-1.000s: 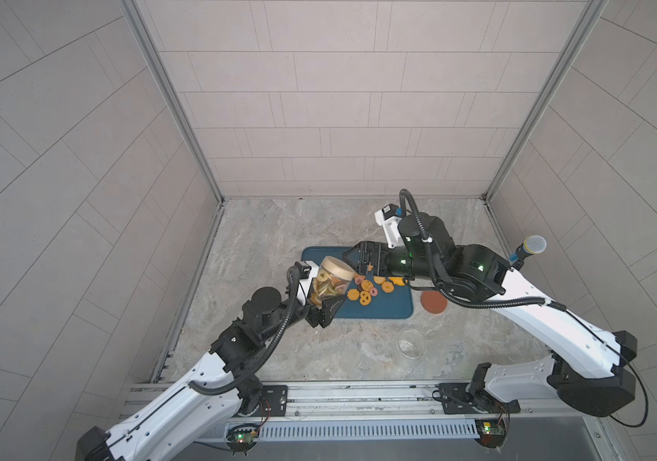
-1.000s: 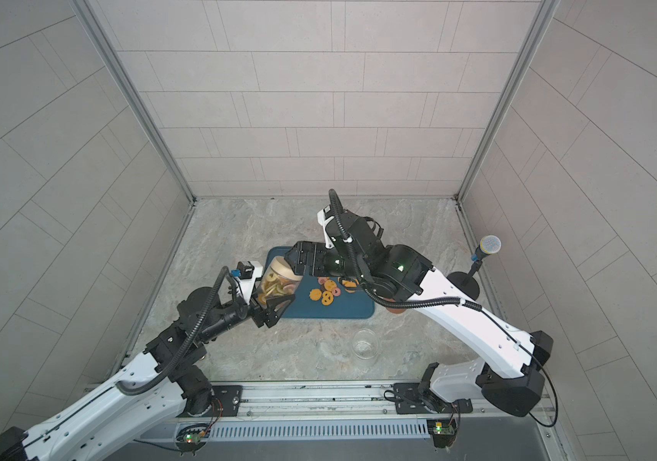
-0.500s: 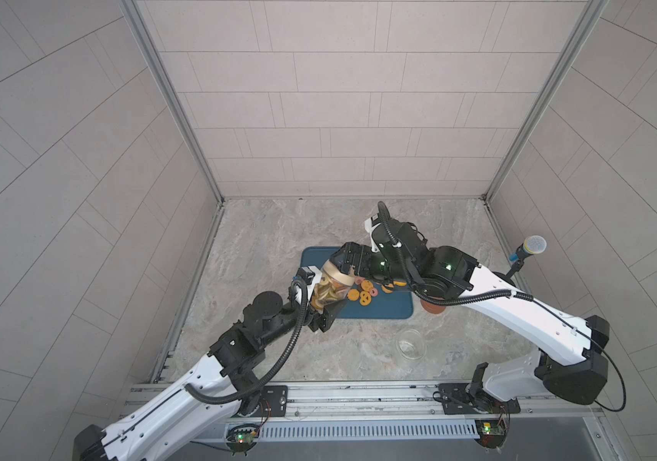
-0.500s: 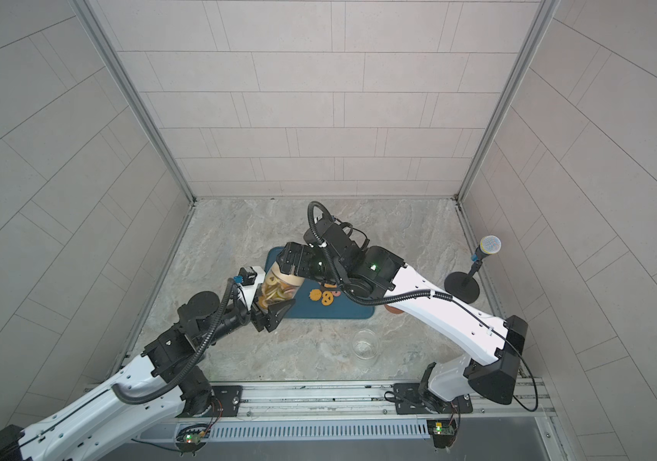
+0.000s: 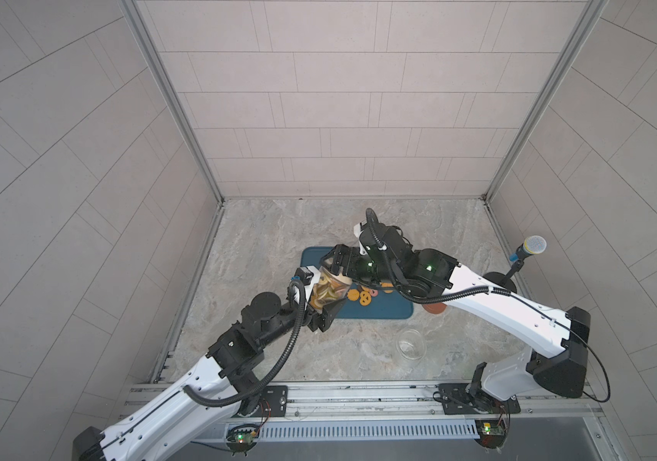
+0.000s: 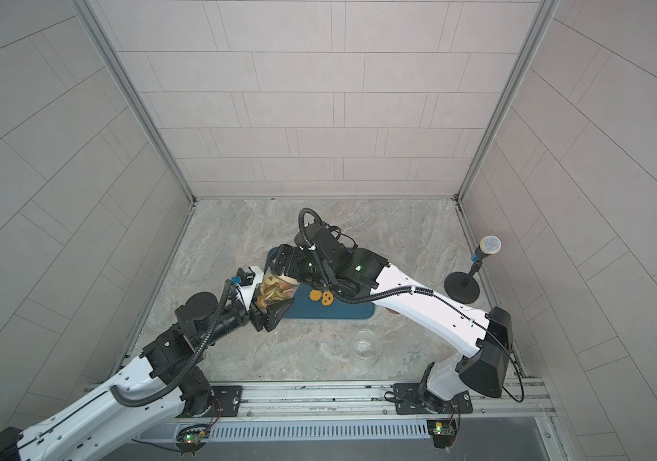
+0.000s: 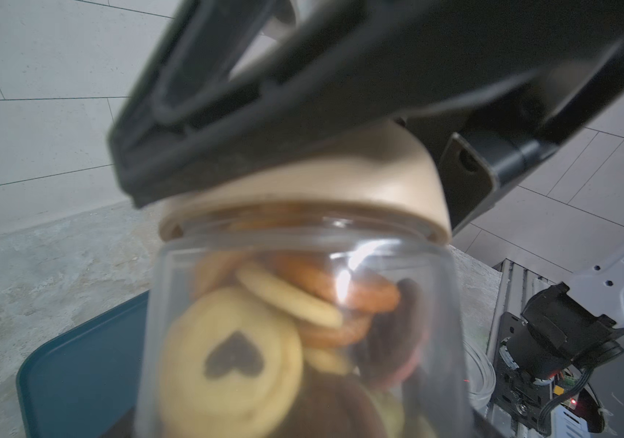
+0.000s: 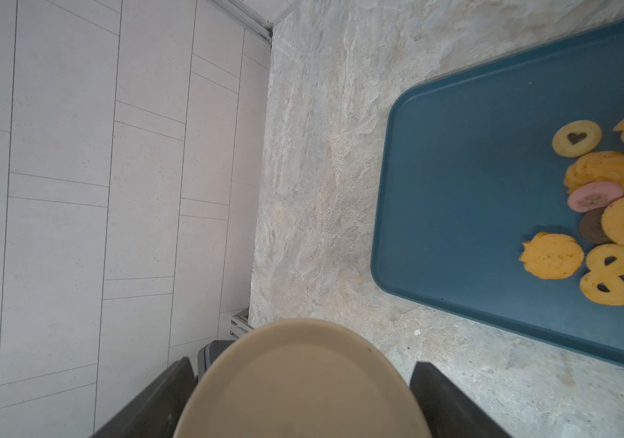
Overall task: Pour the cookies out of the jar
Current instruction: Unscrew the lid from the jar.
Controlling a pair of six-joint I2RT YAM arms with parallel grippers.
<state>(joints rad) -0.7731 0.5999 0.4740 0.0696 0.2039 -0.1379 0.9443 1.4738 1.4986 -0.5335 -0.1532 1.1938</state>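
Note:
A clear jar full of cookies hangs tilted over the near-left corner of the blue tray. My left gripper is shut on its glass body. The jar hides that gripper's fingers in the left wrist view. A beige lid closes the jar. My right gripper is shut on that lid, one black finger on each side. Several loose cookies lie on the tray.
An empty clear glass jar stands on the marble floor near the front. A red-brown disc lies partly under my right arm. A microphone on a stand is at the right wall. Tiled walls close three sides.
My right gripper has moved left from above the tray onto the jar's lid and its jaws have narrowed around it. The left arm keeps holding the jar in about the same place.

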